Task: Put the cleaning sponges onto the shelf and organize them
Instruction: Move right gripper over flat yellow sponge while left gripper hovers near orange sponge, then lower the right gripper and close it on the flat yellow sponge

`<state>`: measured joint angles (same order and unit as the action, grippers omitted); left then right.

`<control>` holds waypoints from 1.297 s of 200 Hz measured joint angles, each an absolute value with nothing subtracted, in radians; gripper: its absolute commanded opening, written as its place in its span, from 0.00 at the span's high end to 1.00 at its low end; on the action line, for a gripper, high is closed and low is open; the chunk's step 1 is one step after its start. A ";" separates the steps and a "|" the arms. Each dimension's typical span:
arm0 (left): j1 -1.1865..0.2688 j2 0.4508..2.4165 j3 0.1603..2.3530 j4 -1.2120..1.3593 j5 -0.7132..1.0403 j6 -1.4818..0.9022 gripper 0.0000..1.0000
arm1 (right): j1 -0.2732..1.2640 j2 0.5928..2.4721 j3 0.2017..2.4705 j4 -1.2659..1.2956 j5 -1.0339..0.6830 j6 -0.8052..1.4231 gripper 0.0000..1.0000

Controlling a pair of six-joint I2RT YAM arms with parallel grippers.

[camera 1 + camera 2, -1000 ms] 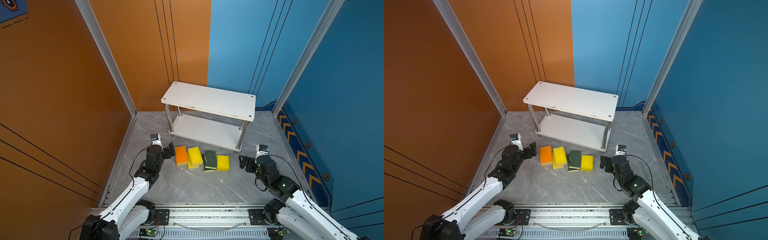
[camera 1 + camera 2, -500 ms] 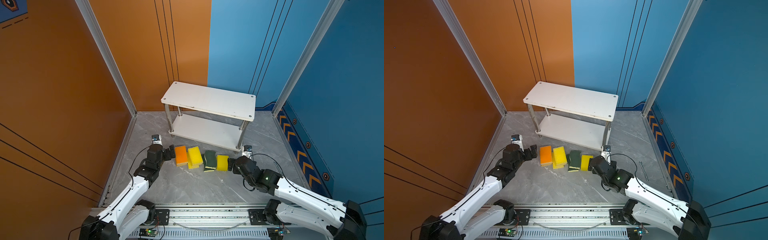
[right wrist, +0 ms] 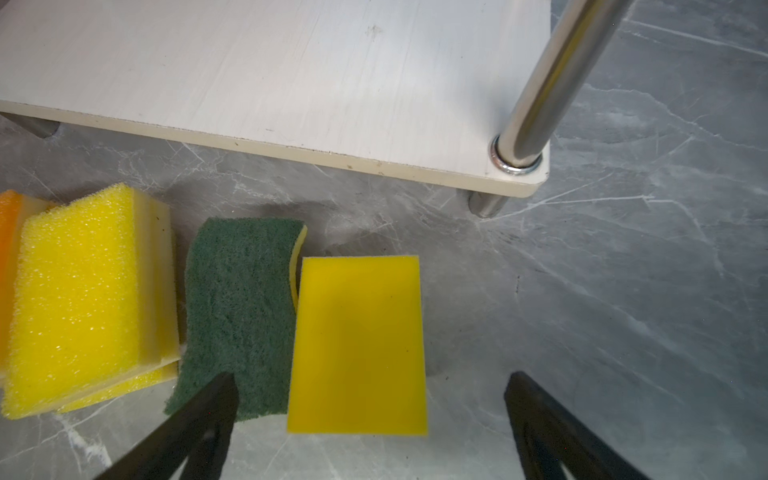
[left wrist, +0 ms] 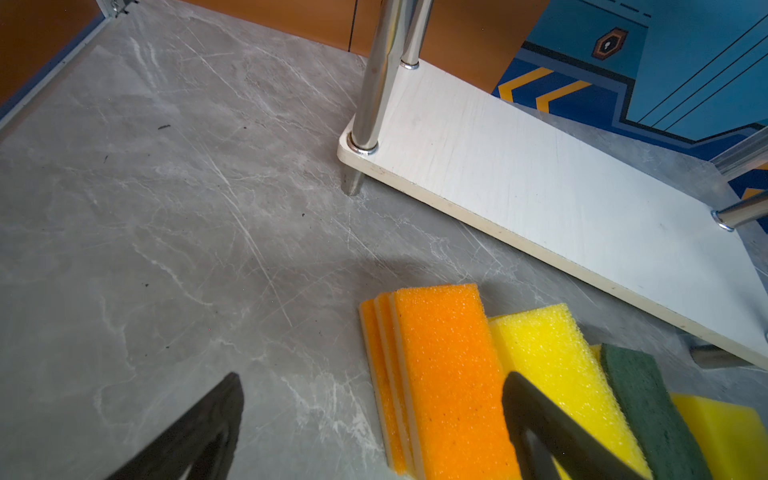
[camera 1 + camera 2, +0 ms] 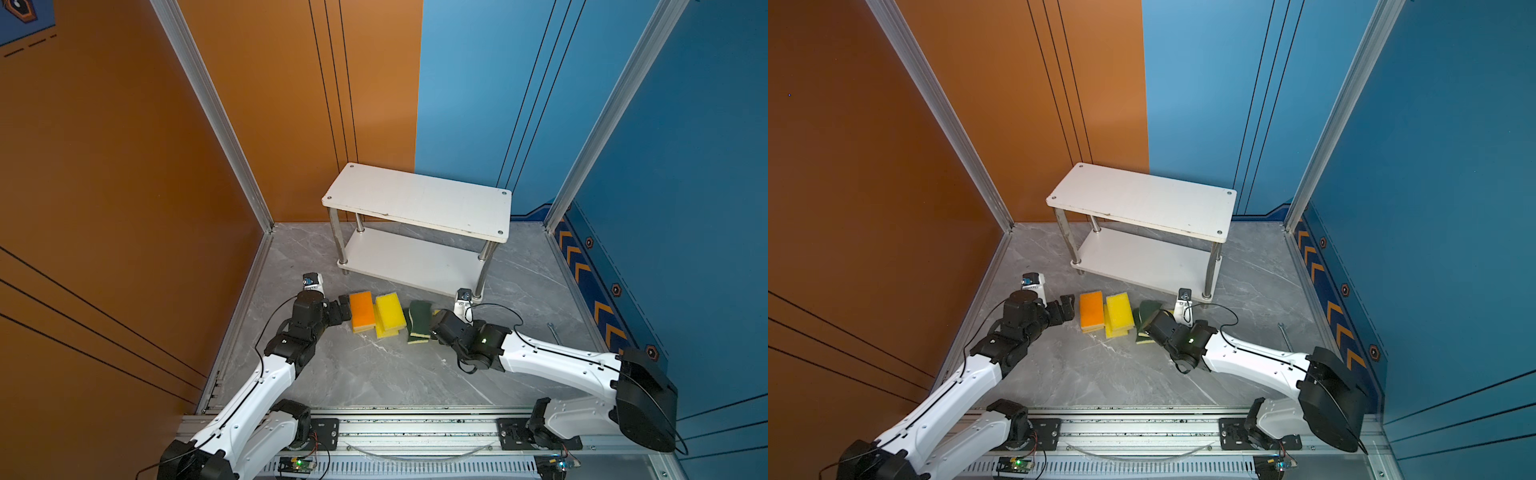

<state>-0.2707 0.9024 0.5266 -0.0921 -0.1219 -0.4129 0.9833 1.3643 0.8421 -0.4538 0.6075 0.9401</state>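
The cleaning sponges lie in a row on the grey floor in front of the shelf. From the left there is an orange stack, a yellow stack, green scouring pads and a smooth yellow sponge. The shelf's two white boards are bare. My left gripper is open beside the orange stack, one finger over its far edge, the other over bare floor. My right gripper is open, low over the smooth yellow sponge, which it mostly hides in both top views.
The shelf's chrome legs stand close behind the sponges. A small metal tool lies on the floor to the right. Orange and blue walls close in the sides and back, and the arms' rail runs along the front.
My right arm has stretched left across the floor, bringing its open gripper to the smooth yellow sponge. The left gripper has edged closer to the orange stack.
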 measured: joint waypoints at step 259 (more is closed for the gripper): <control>-0.253 0.974 0.538 -0.101 -0.040 -0.439 0.02 | 0.954 1.584 0.912 -0.498 0.535 0.941 0.17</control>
